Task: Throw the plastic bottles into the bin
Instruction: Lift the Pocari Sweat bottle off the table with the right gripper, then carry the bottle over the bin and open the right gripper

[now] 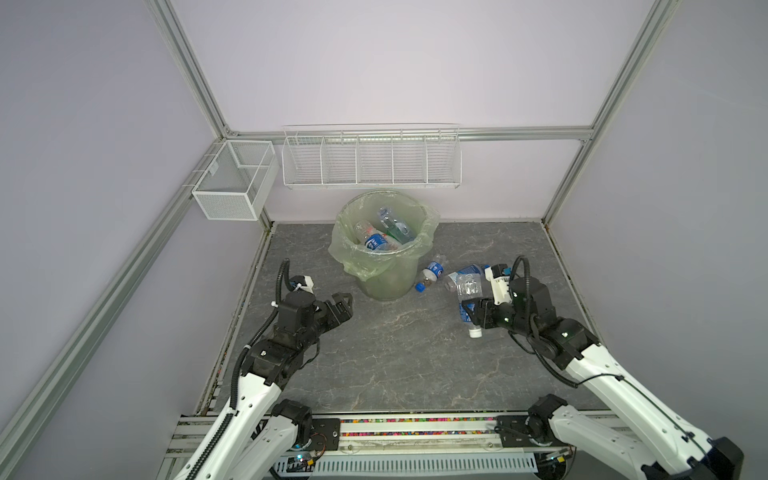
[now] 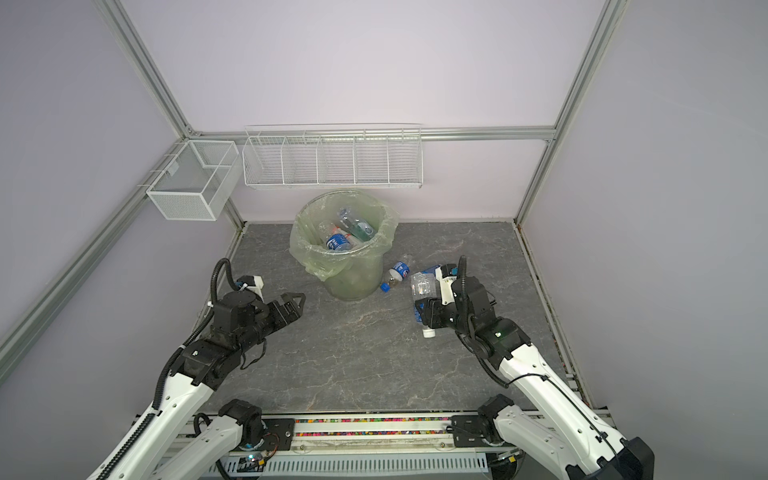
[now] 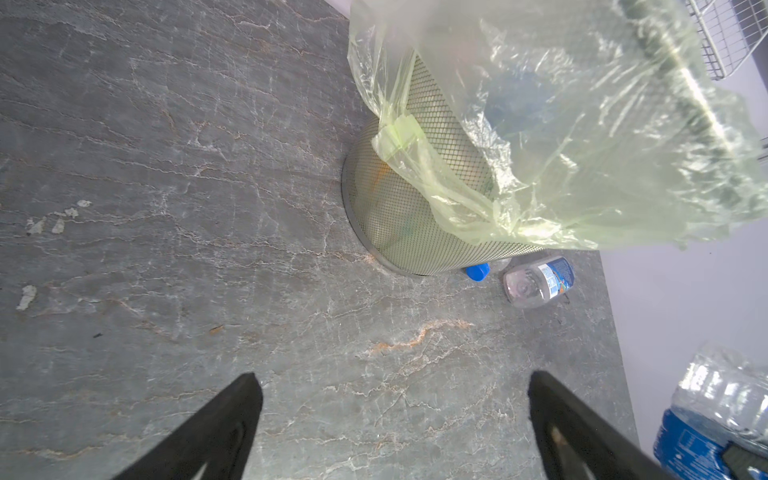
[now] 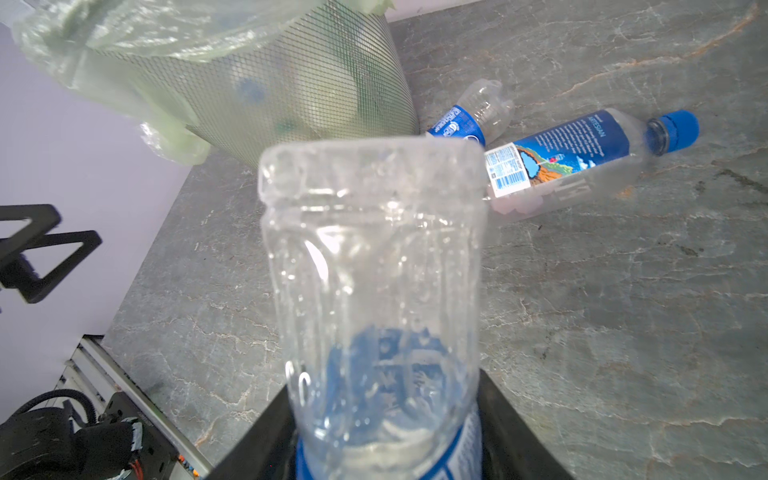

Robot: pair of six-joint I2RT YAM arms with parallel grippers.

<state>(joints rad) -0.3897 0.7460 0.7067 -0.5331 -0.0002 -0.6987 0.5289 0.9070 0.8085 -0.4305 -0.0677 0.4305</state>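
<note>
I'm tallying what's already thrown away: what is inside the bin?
The bin holds piled bottles: a blue-labelled bottle, clear ones, a greenish one. Anything underneath is covered by them and the bag.

Grey stone-veined table (image 1: 395,353) extends beneath and ahead of the left fingers (image 3: 224,411); pale flecks (image 3: 58,224) mark its surface ahead of them. A white mesh basket (image 1: 232,187), divided, hangs on the aluminium frame (image 1: 519,134) far ahead and left of the fingers. A white wire rack (image 1: 370,160) of five compartments hangs against the back wall (image 1: 395,62), far ahead of them. A multicoloured strip (image 1: 415,420) runs behind them.
</note>
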